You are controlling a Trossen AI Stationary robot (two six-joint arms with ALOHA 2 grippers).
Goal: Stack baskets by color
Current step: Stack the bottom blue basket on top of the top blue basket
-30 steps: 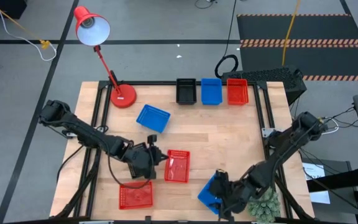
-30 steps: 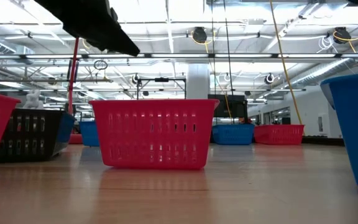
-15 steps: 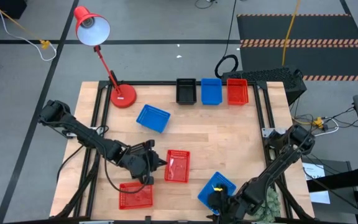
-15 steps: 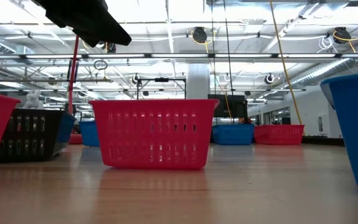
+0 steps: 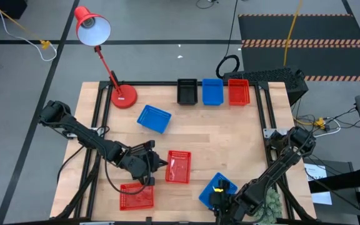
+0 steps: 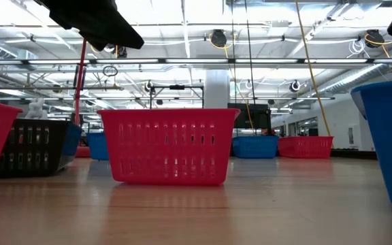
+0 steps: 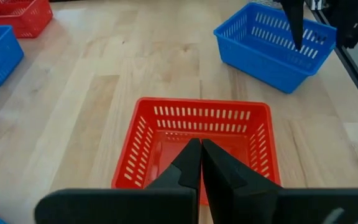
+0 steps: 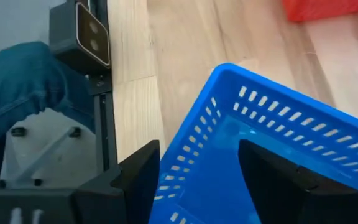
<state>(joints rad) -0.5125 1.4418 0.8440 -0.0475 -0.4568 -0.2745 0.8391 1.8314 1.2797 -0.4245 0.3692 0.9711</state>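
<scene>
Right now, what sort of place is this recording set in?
Probably a robotics lab or workshop hall: a wooden table on a black frame, hazard-striped floor mats, and exposed ceiling pipes and lights over an open room.

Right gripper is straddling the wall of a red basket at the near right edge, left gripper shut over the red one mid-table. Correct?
Not quite: the basket is blue, not red. The right wrist view shows the right gripper with one finger outside and one inside the wall of a blue basket, at the table's near right edge in the high view. The left gripper is shut over the red basket, as you said.
</scene>
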